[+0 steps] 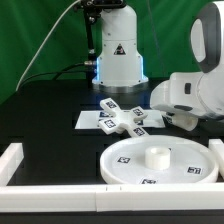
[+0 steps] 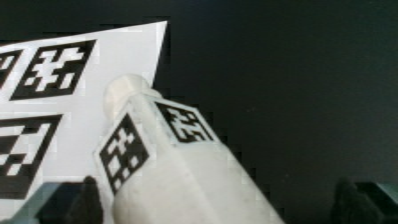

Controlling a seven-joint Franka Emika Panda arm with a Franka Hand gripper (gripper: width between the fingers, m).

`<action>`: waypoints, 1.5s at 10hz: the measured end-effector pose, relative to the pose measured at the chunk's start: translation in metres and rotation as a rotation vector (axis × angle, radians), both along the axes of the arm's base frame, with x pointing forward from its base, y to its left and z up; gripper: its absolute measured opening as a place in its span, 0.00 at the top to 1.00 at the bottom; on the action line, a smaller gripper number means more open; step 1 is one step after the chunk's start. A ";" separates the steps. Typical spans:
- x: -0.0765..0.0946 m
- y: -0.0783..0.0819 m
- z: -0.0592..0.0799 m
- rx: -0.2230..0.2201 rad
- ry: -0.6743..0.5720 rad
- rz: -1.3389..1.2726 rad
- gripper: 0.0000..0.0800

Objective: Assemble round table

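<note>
The wide rimmed round disc [image 1: 160, 165] lies at the front of the table, with the short thick cylinder [image 1: 157, 153] standing upright at its centre. The smaller flat-armed piece [image 1: 127, 119] lies behind it, partly on the marker board [image 1: 92, 120]. My gripper [image 1: 172, 116] is at a separate white cylinder to the right of that piece in the exterior view, its fingers mostly hidden by the white wrist housing. In the wrist view the tagged white cylinder runs between my open gripper's [image 2: 214, 203] dark fingers [image 2: 64, 205]. One finger is close beside it and the other stands apart.
Long white border rails run along the front [image 1: 60, 190] and the exterior view's left [image 1: 10, 158] of the black table. The robot base [image 1: 115, 55] stands at the back. The marker board [image 2: 63, 90] fills one side of the wrist view.
</note>
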State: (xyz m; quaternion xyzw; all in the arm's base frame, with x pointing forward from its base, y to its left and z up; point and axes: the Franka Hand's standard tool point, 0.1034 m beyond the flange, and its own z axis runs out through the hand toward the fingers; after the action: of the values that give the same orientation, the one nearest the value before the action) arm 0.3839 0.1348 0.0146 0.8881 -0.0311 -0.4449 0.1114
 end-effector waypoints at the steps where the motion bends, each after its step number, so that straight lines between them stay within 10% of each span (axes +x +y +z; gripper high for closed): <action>1: 0.000 0.000 0.000 0.000 0.000 0.000 0.23; 2: 0.000 0.000 0.000 0.000 0.000 -0.001 0.23; 3: 0.000 0.000 0.000 0.000 0.000 -0.001 0.44; 9: 0.001 -0.001 0.002 -0.003 0.003 -0.021 0.51; 15: 0.086 -0.019 0.095 0.144 -0.220 -0.185 0.50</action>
State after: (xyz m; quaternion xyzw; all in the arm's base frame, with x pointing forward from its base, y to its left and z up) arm 0.4697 0.1157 0.1099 0.9304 -0.0928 -0.3546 0.0018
